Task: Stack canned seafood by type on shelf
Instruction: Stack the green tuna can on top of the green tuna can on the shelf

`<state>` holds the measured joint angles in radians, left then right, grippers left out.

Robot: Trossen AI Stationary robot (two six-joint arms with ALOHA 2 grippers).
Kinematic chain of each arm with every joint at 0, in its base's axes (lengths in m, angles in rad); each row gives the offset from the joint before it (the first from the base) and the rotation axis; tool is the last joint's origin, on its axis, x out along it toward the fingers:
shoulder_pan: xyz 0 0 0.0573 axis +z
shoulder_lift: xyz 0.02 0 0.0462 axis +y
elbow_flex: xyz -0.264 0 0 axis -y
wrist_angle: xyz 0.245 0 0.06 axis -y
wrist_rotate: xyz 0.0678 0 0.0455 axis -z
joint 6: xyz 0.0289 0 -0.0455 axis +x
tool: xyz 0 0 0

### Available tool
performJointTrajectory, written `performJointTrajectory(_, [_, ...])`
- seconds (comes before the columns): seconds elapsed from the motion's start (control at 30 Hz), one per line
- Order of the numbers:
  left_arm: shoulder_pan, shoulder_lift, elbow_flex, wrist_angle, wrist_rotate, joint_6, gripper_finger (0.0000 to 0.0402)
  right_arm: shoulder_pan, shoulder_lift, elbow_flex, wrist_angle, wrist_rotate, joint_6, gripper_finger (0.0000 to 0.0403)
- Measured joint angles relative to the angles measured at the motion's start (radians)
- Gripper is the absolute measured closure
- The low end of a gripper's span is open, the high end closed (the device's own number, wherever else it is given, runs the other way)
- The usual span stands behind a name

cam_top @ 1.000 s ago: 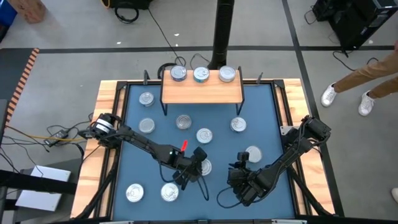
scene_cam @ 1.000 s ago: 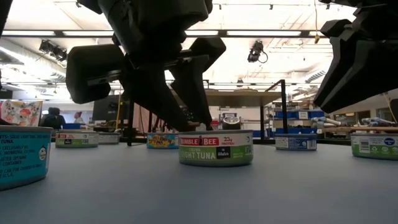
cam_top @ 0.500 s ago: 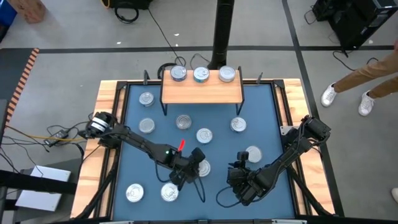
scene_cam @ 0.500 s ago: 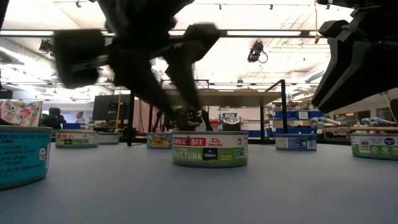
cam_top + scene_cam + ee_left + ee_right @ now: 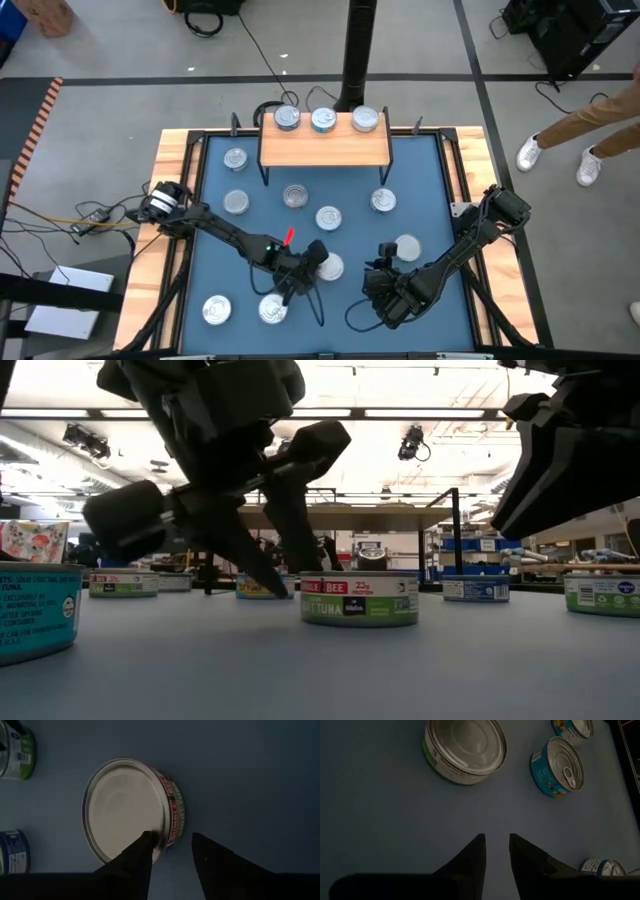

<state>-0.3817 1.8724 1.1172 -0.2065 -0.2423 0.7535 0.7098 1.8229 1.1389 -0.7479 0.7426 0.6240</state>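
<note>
Below the shelf, on the blue mat, the left gripper straddled the rim of a green-labelled tin, fingers narrowly apart. Three tins stood on the shelf. Nearby, the right gripper hovered, fingers nearly closed, empty.

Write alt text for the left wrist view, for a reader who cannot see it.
The left gripper hangs over a blue mat, its two dark fingers straddling the rim of a green-labelled tuna tin with a plain silver top, one finger over the lid and one outside it. Two more tins, one green-labelled and one blue-labelled, sit at the picture's edge.
</note>
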Motion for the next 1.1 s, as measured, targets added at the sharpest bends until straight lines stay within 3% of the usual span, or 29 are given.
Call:
performJointTrajectory(0.73, [0.027, 0.058, 0.004, 0.103, -0.029, 0.083, 0.0275, 0.000, 0.000, 0.000, 0.026, 0.000, -0.025, 0.0308])
performJointTrajectory(0.83, [0.028, 0.058, 0.004, 0.109, -0.031, 0.083, 0.0299, 0.000, 0.000, 0.000, 0.030, -0.001, -0.032, 0.0307])
performJointTrajectory(1.0, [0.027, 0.058, 0.004, 0.120, -0.030, 0.082, 0.0377, 0.000, 0.000, 0.000, 0.043, -0.007, -0.051, 0.0308])
performJointTrajectory(1.1, [0.027, 0.058, 0.004, 0.123, -0.030, 0.080, 0.0394, 0.000, 0.000, 0.000, 0.064, -0.012, -0.058, 0.0306])
